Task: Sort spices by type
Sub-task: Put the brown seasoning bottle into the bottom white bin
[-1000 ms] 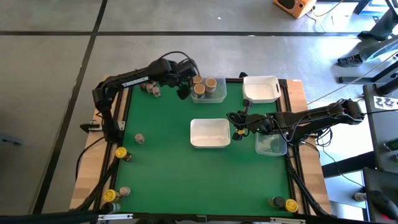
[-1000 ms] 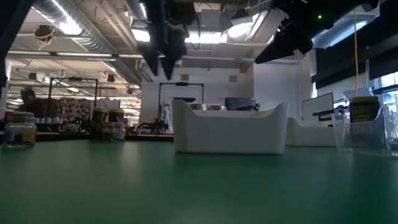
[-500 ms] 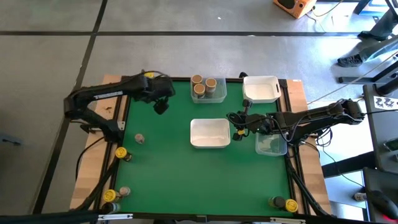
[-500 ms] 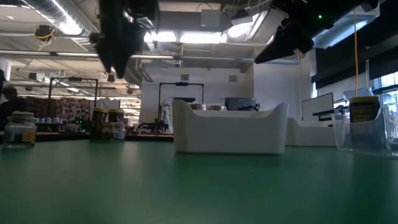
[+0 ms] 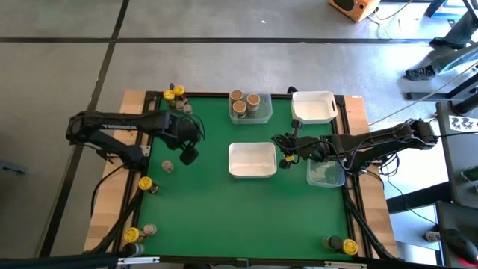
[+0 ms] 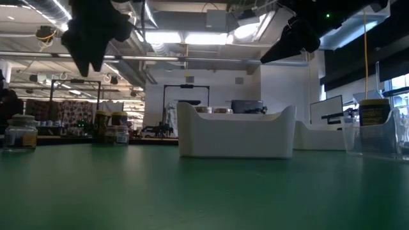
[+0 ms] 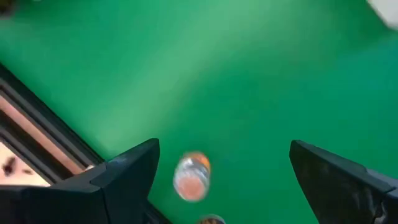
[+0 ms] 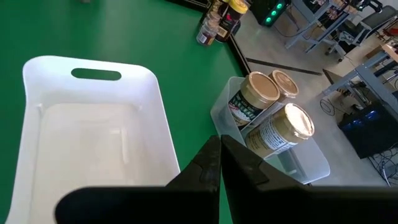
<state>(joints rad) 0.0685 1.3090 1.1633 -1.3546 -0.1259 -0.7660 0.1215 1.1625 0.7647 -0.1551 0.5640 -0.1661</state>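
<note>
- the spices are scattered: a grey-lidded jar (image 5: 167, 166) stands alone on the green mat (image 5: 216, 217) at the left, just beside the left gripper (image 5: 189, 156), and also shows between that gripper's fingers in the left wrist view (image 7: 191, 177).
- three tan-lidded jars (image 5: 243, 102) already sit in a clear tray (image 5: 263, 116) at the far edge; more jars cluster at the far left corner (image 5: 174, 95), the left edge (image 5: 145, 183), the near left corner (image 5: 132, 235) and the near right corner (image 5: 340, 243).
- the left gripper hangs above the mat with its jaws spread wide and nothing in them; the right gripper (image 5: 288, 149) is clenched and empty, waiting between the white tray (image 5: 252, 171) in the middle and a clear tray (image 5: 326, 179) at the right.
- risk: the grey-lidded jar is small and upright, so a descent that lands off-centre would likely tip it or roll it towards the left border.
- risk: the jar stands near the mat's left frame (image 5: 149, 142), so a finger coming down on that side may strike the rail.
- risk: carrying a jar to the far tray may knock the three jars already packed there.
- open room: the near middle of the mat is bare, giving a free path; the far edge and right side are crowded with trays, including a white tray (image 5: 313, 118) at the far right.
</note>
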